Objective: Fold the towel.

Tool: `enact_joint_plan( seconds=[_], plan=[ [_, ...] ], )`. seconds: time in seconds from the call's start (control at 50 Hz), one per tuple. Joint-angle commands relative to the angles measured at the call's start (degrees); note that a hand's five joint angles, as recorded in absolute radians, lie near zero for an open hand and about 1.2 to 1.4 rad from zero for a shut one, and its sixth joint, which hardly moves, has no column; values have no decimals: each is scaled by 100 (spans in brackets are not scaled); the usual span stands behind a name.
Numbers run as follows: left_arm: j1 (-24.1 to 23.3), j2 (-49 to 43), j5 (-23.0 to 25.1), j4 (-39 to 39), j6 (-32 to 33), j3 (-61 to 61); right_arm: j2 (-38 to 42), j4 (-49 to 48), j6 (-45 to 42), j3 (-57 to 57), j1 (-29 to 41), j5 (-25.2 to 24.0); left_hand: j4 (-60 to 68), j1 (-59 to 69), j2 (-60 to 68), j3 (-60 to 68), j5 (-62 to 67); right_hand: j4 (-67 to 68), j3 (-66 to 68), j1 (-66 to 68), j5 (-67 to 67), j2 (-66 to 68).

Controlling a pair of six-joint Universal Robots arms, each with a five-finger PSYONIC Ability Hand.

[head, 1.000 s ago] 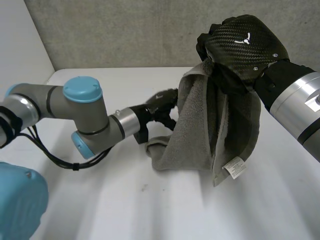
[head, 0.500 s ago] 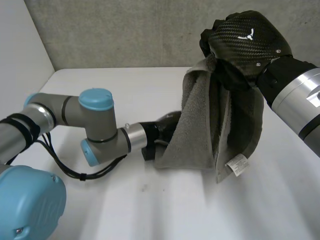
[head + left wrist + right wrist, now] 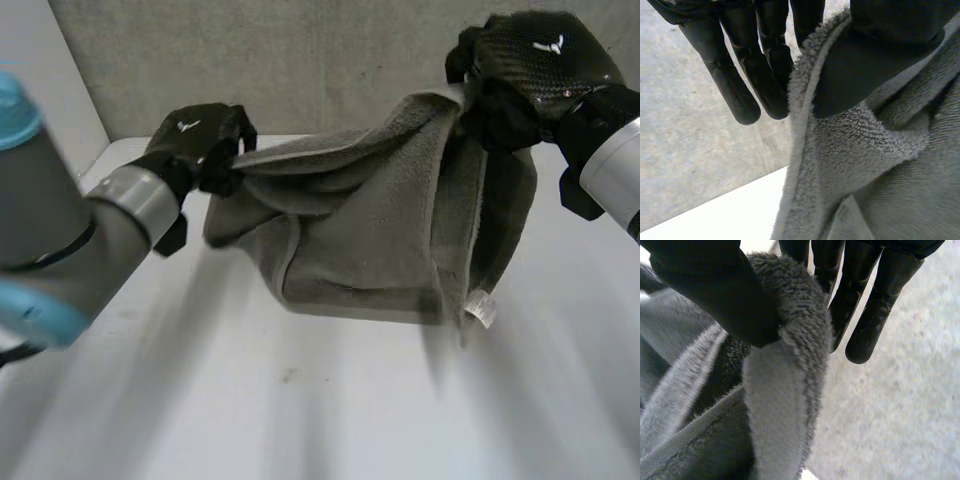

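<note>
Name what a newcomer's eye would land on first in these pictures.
The grey towel comes first: it hangs stretched between the two hands over the white table, sagging in loose folds. The left hand pinches one upper end and the right hand pinches the other, held higher. A small white label dangles at the towel's lower edge, below the right hand.

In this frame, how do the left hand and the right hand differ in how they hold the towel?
In the head view the right hand sits higher than the left hand. Below the right hand the towel hangs long, down to its white label; by the left hand it is bunched and short. Both pinch a towel edge between thumb and straight fingers, the cloth stretched between them.
</note>
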Motion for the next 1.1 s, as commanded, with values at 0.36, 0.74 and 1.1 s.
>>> enact_joint_plan(
  seconds=[0.36,0.74,1.1],
  plan=[
    [-1078,-516,-551,192,818,-1857,2234,2388,-2128,-537,-178,41,1027,1227,1027,1037,1083,1164,1189,2614,1400,1285],
    [-1113,-1544,-814,218,1413,-680,2190,1078,-1953,333,-151,339,1027,1227,1027,1037,1083,1164,1189,2614,1400,1285],
    [-427,-1650,-1368,1423,2760,4032,2287,-3818,-2102,-1636,183,1280,1027,1227,1027,1037,1083,1164,1189,2614,1400,1285]
  ],
)
